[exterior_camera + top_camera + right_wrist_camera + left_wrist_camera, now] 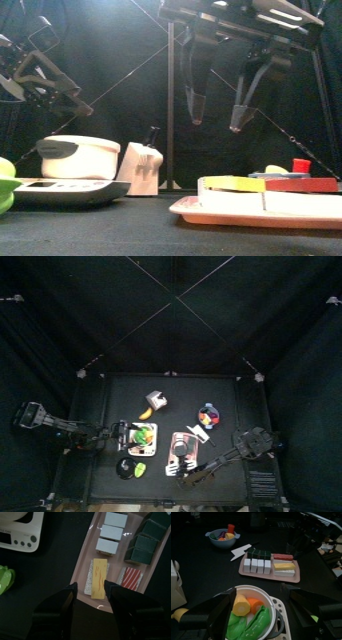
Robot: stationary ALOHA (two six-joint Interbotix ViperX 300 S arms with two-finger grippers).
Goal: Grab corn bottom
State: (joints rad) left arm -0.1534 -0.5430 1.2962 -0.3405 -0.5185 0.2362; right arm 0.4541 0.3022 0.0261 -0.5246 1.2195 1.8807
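Observation:
A yellow corn piece [240, 604] lies in a white bowl [271, 602] with an orange piece and green pods. The bowl stands on a white scale [143, 444]. My left gripper [258, 590] is open, its jaws spread on either side of the bowl and a little above it; it touches nothing. In the top view it is at the bowl's left [127, 436]. My right gripper [91, 587] is open and empty above a yellow block [98, 577] on the pink tray [85, 569]. In the front view it hangs high above the tray [217, 112].
The pink tray [185, 452] holds white, dark green, red and yellow blocks. A grey bowl [210, 414] with small items stands at the back right. A white knife block and a yellow item [146, 413] lie behind the scale. A green item [130, 468] sits at the front.

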